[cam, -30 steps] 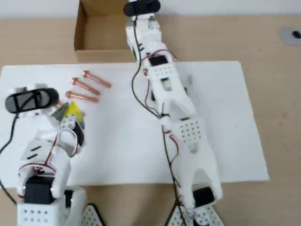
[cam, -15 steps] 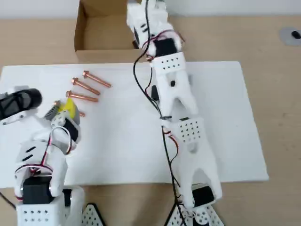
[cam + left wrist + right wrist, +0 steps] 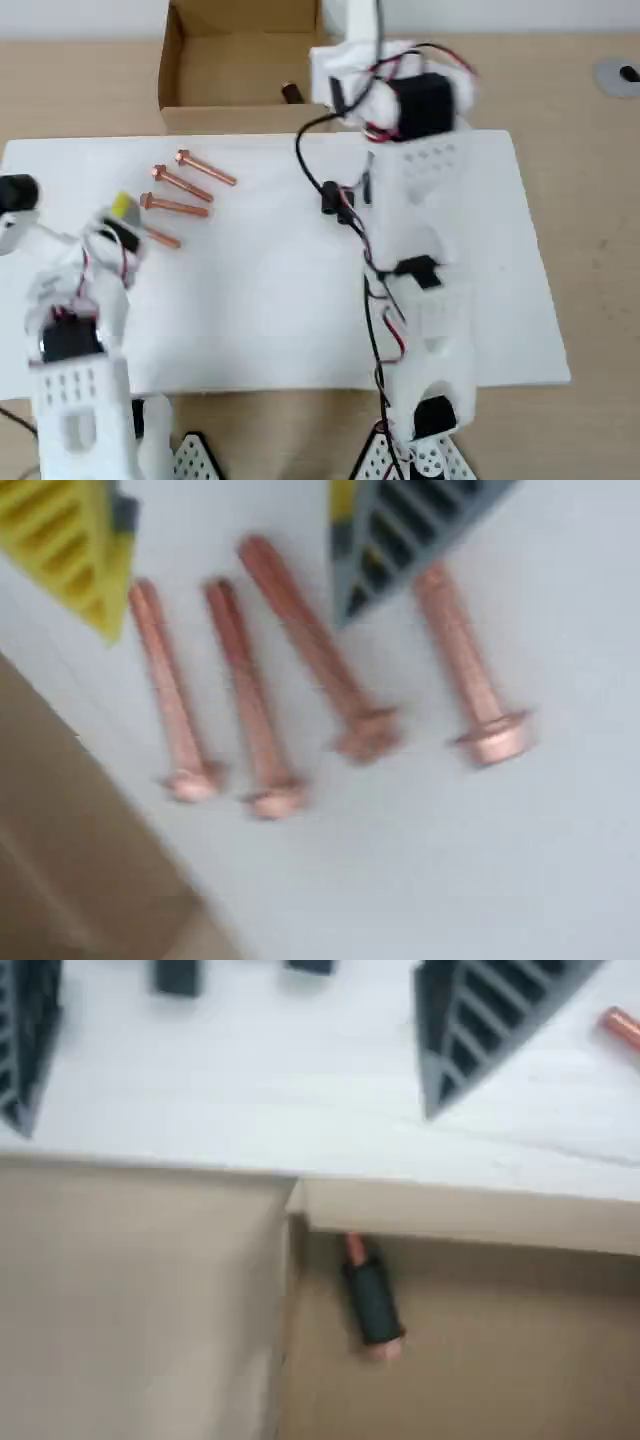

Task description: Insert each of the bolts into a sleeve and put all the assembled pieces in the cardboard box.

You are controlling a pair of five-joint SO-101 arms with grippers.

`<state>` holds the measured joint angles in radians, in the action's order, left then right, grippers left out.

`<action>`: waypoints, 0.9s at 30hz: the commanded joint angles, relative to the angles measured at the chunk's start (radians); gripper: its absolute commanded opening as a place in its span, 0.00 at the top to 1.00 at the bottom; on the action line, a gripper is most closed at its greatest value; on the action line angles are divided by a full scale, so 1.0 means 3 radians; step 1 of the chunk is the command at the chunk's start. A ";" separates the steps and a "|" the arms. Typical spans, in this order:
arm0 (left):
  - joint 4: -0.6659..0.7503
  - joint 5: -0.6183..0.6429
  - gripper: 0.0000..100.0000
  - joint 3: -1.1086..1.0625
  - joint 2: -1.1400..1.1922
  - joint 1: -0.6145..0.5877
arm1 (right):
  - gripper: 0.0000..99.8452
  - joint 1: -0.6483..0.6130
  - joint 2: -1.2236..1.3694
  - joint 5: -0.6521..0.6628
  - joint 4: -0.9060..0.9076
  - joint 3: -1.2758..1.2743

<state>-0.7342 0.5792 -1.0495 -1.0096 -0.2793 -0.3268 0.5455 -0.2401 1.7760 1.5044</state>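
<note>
Several copper bolts [image 3: 180,195] lie side by side on the white mat [image 3: 260,290], near its left far corner. My left gripper [image 3: 122,222] hovers just beside them, open; the left wrist view shows its yellow finger [image 3: 70,550] and grey finger [image 3: 420,530] spread over the bolts [image 3: 310,645]. One assembled piece [image 3: 370,1295], a bolt in a black sleeve, lies inside the cardboard box [image 3: 215,105] by its near wall [image 3: 460,1215]. It also shows in the high view as the assembled piece [image 3: 291,93]. My right gripper [image 3: 230,1050] hangs open above the box's near edge, holding nothing.
Two small black sleeves [image 3: 178,975] sit on the mat near the right arm, one of them a black sleeve [image 3: 330,197] beside the arm's cables. The right arm [image 3: 420,230] stretches along the mat's middle right. Bare wooden table [image 3: 580,200] surrounds the mat.
The right arm has pulled back from deep over the box toward the mat, leaving the assembled piece lying in the box. The left arm has swung left, its gripper staying by the bolts.
</note>
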 commanded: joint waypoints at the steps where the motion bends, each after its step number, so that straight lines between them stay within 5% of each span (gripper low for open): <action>1: 0.0113 0.0471 0.84 0.0614 0.1020 -0.0051 | 0.71 0.0043 -0.0887 0.0179 0.0056 -0.0775; 11: -0.0097 0.0731 0.84 0.1795 0.2591 0.0113 | 0.71 0.0202 -0.2601 0.0363 -0.0199 -0.4340; 19: -0.1120 0.0153 0.84 0.2373 0.2626 0.0066 | 0.71 0.0642 -0.2877 0.0353 -0.0639 -0.5178; 27: -0.1857 -0.0097 0.84 0.2920 0.3214 -0.0102 | 0.71 0.0652 -0.2882 0.0358 -0.0926 -0.5695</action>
<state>-1.2390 0.5746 -0.2593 -0.1181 -0.2931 -0.1412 -0.2723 -0.1373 1.5505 -0.1741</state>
